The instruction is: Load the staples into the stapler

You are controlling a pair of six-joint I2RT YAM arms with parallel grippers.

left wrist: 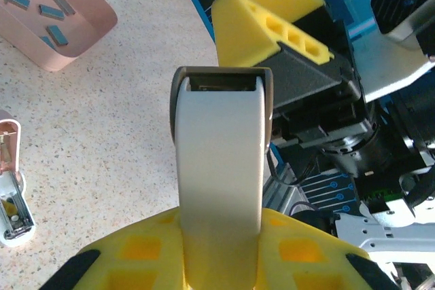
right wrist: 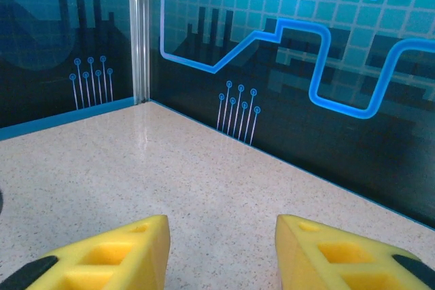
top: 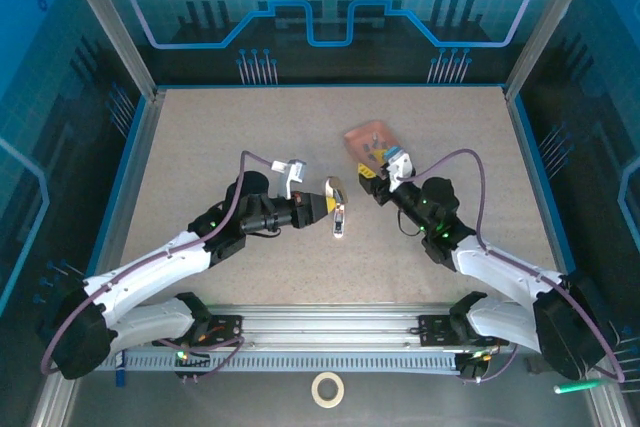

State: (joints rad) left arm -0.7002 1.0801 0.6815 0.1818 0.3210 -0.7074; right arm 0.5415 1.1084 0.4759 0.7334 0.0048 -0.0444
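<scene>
Jaws of the left gripper (left wrist: pixel 221 236) are clamped on the slim white stapler (left wrist: pixel 221 161), which is held lengthwise between the yellow fingers (left wrist: pixel 299 252), its dark-rimmed end pointing away from the wrist. Those of the right gripper (right wrist: pixel 222 222) are parted, with nothing between them and speckled table (right wrist: pixel 204 168) beneath.

A shallow pink tray (left wrist: pixel 75 56) is seen in the left wrist view with several short blue-grey staples (left wrist: pixel 51 11) scattered loose on its floor. From above, the same tray (top: pixel 365 137) is placed just beyond the right gripper (top: pixel 375 187), and its contents are visible as small dark pieces. The stapler (top: pixel 340 219) is shown there at the tip of the left gripper (top: pixel 333 197), near the table's middle.

At the left wrist view's edge a second white piece (left wrist: pixel 10 195) with a pinkish end is cropped; possibly it belongs to the stapler. A gear and circuit-line graphic is printed on the back wall (right wrist: pixel 340 45). A roll of tape (top: pixel 327 388) lies before the arm bases.
</scene>
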